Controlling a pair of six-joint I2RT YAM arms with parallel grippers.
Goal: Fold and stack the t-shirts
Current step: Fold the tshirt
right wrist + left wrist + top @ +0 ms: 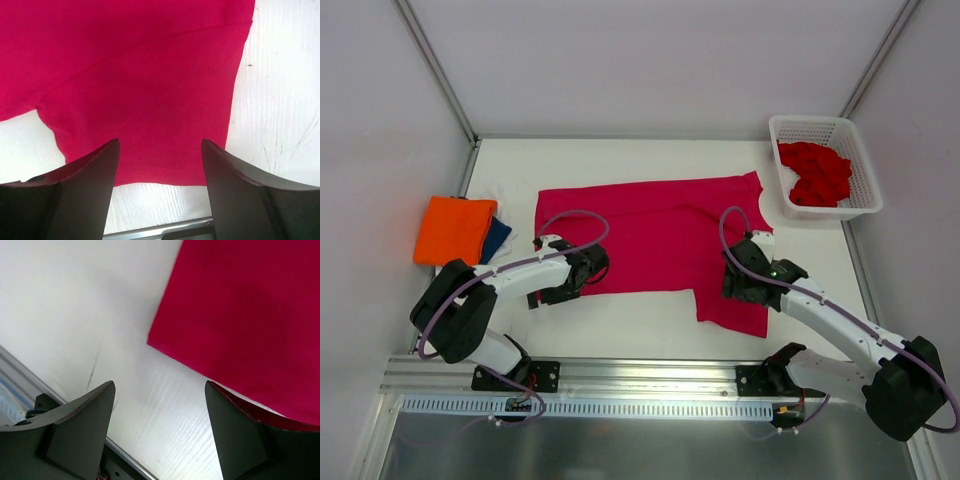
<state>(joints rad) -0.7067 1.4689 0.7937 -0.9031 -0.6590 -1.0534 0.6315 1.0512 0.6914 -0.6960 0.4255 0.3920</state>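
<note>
Top view: pink shirt flat on counter, long axis left-right. I read left claw wide, empty, shirt's near-left corner just ahead-right. Right claw wide, empty, over near sleeve hem.

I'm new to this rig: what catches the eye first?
A crimson-pink t-shirt lies spread flat mid-table, the left arm and right arm poised at its near edge with jaws open. Far right, a white basket holds crumpled red shirts; at the left edge sits a folded orange shirt on a dark blue one.
</note>
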